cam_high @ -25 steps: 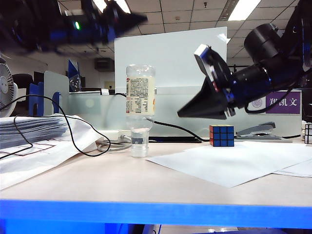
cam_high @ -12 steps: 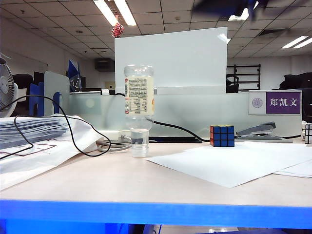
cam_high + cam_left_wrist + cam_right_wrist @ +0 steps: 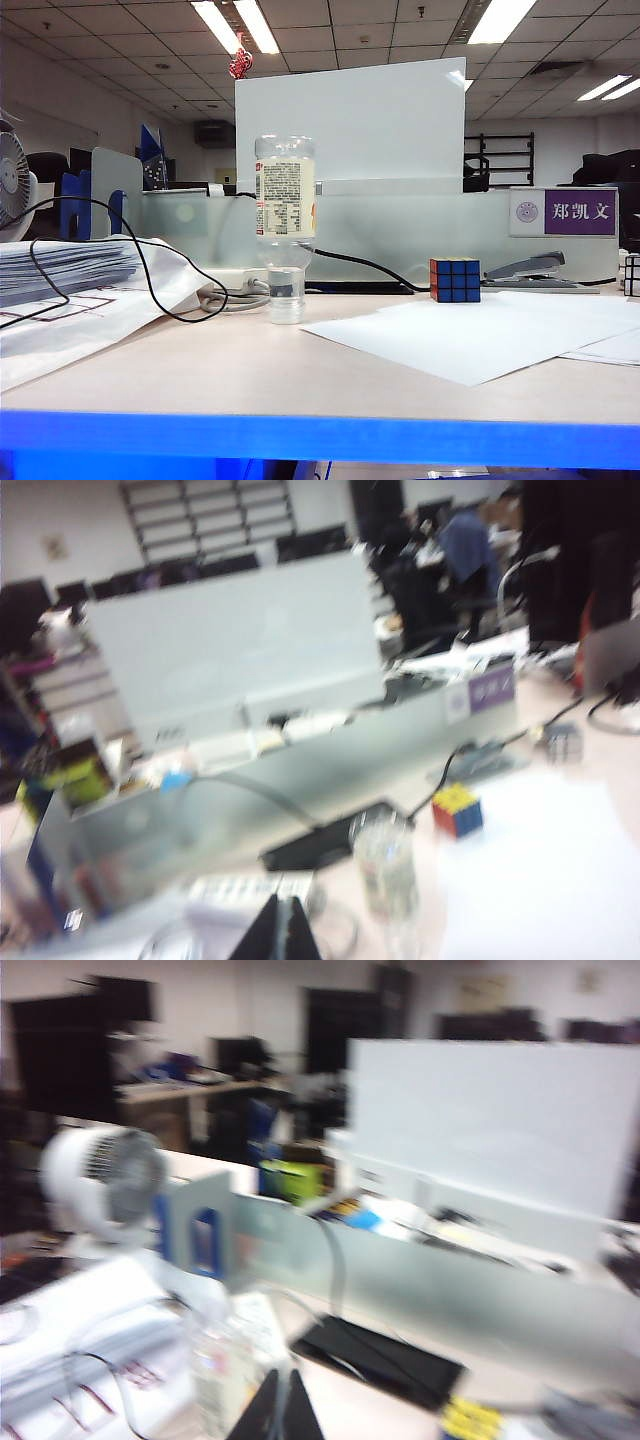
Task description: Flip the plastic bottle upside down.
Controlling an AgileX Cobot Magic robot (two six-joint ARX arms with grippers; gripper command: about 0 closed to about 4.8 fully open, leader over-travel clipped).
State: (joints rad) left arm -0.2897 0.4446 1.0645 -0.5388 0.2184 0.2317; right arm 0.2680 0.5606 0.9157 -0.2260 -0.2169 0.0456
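Now plastic bottle [image 3: 286, 225] cap-down, left tool [image 3: 279, 912], right tool [image 3: 277, 1388] closed, aloft.

Ceiling light panels [image 3: 232, 24] light the exterior view brightly and evenly, and it is sharp from the worktop [image 3: 250, 370] back to the far office. Shadows there are faint and soft; the white board [image 3: 350, 120] shows only mild glare. Both wrist views are smeared by motion blur. In the left one the plastic bottle [image 3: 388, 868] is a hazy outline, and in the right one the fan [image 3: 108, 1180] and everything around it are soft and washed out.
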